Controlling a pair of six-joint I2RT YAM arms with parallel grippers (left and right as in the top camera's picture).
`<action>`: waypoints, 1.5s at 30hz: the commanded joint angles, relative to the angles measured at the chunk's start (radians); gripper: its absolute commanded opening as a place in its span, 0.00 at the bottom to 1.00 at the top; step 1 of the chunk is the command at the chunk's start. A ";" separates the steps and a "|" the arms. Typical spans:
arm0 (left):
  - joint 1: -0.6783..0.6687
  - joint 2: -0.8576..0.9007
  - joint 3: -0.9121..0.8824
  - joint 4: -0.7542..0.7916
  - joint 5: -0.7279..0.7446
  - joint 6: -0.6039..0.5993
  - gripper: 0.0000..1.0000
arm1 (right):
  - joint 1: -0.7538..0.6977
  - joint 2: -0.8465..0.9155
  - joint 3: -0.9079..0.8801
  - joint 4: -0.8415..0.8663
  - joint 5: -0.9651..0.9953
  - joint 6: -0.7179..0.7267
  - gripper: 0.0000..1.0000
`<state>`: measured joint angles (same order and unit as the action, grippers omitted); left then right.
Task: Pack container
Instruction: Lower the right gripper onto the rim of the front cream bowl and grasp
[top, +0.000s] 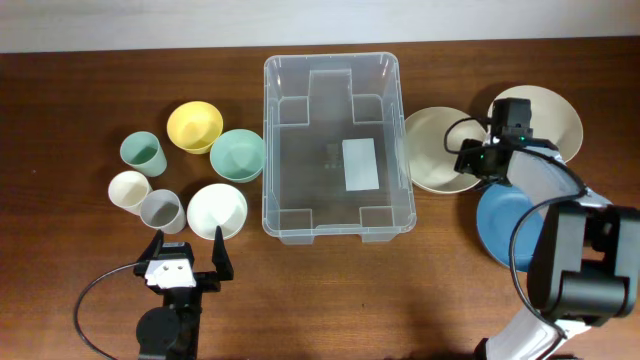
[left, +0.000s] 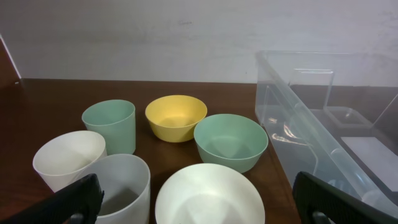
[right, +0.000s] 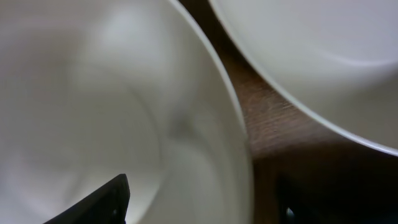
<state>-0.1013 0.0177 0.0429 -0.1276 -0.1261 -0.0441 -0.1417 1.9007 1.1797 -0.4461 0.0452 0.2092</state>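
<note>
- Overhead: brown wooden tabletop (top: 80, 310), carrying every item below.
- Container (top: 300, 170): centre of tabletop, clear, nothing inside but a white label (top: 360, 165) on its floor.
- Right of container: cream bowl (top: 432, 150) just beside its wall; second cream bowl (top: 555, 105) farther right; blue plate (top: 495, 225).
- Left of container: yellow bowl (top: 194, 126), green bowl (top: 237, 154), white bowl (top: 217, 210); then green cup (top: 143, 152), cream cup (top: 129, 189), grey cup (top: 161, 211).
- Right tool (top: 478, 160): jaws apart, straddling the nearer cream bowl's rim.
- Left tool (top: 187, 250): jaws apart, holding nothing, near white bowl.
- Step, as judged: first pick, packing not begun. Next move calls for closing on the rim, lifting clear of the container wall, setting down inside.
</note>
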 joint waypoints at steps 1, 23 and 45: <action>0.006 0.000 -0.010 0.003 0.011 0.019 1.00 | -0.003 0.032 -0.009 0.018 0.016 0.010 0.70; 0.006 0.000 -0.010 0.003 0.011 0.019 0.99 | -0.003 0.037 -0.009 0.046 -0.034 0.010 0.46; 0.006 0.000 -0.010 0.003 0.011 0.019 0.99 | -0.005 0.035 -0.009 0.049 -0.031 0.009 0.04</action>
<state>-0.1013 0.0177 0.0429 -0.1276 -0.1261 -0.0441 -0.1474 1.9282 1.1816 -0.3878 -0.0051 0.2359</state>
